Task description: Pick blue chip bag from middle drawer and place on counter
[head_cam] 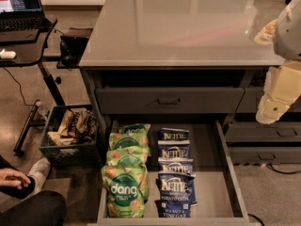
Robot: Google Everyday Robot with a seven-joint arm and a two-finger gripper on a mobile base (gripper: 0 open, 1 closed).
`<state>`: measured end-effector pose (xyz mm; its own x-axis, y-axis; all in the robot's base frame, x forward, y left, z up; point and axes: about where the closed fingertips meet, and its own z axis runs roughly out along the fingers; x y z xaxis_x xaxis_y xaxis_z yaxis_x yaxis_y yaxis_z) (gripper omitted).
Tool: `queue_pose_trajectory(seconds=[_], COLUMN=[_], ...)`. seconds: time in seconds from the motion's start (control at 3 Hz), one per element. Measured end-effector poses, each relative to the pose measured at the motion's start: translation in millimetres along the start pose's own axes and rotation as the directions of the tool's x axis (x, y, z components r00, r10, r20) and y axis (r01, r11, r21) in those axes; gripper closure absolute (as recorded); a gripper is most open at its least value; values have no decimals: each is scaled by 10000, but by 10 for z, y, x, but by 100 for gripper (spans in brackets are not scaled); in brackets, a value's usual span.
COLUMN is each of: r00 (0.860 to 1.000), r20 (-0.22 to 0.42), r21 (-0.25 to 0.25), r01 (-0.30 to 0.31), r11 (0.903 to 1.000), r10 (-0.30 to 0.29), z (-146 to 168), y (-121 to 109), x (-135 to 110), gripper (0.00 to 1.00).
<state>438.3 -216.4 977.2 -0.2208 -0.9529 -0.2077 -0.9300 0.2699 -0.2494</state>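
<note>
The middle drawer [209, 173] is pulled open below the counter [178, 27]. Several blue Kettle chip bags lie in it in a column, the nearest blue chip bag [176, 188] at the front and others behind it [173, 135]. A column of green dang bags [125, 185] lies to their left. My gripper [272, 109], cream-coloured at the end of the white arm, hangs at the right edge, above and to the right of the drawer and apart from the bags. It holds nothing that I can see.
A closed drawer front with a dark handle [168, 101] sits above the open drawer. More closed drawers [263, 133] are at the right. A black laptop desk [23, 46], a crate of bags [70, 135] and a person's hand and leg [14, 179] are at the left.
</note>
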Motion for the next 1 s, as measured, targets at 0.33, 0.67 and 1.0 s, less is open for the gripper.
queue_pose_trajectory(seconds=[0.33,0.67,1.0], r00=[10000,9996,9969], r20=[0,161,514], r21=[0,-133,-322], r01=[0,-223,-585], r11=[10000,9997,9978], r10=[0,225,601], z=[0,133,567], y=[0,13,123], x=[0,56,233], gripper=[0,0,0])
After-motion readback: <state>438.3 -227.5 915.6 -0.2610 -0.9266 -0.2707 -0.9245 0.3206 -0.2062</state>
